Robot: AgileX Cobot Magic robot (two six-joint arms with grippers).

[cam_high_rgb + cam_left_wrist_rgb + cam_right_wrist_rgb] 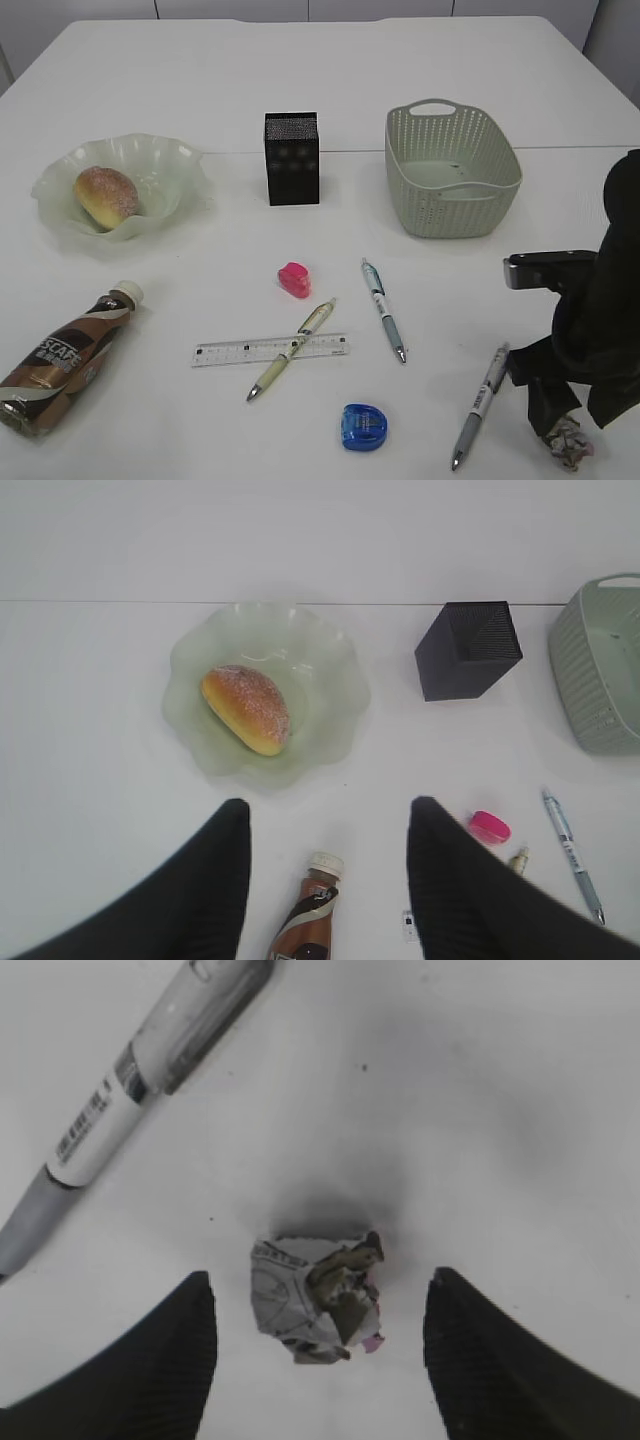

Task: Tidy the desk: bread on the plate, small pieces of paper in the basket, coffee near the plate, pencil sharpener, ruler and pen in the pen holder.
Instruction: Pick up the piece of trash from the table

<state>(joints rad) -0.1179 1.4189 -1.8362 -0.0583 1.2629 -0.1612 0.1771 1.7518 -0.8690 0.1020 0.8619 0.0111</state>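
The bread [105, 195] lies in the wavy green plate [60, 190]. On its side at the front left is the coffee [60, 355], and my left gripper [330, 810] hangs open high up, well away from it, holding nothing. At the front right my right gripper [320, 1278] stands open astride a small piece of paper [315, 1300], fingers clear of it on both sides. The ruler [230, 351] lies mid-desk under a green pen [290, 350]. A pink pencil sharpener [294, 279] sits behind them. The black pen holder [291, 158] and the basket [440, 215] stand at the back.
A blue pen [383, 310] lies mid-desk and a grey pen [482, 405] just left of my right gripper. A round blue plastic item [363, 426] sits near the front edge. My right arm [600, 300] fills the right side.
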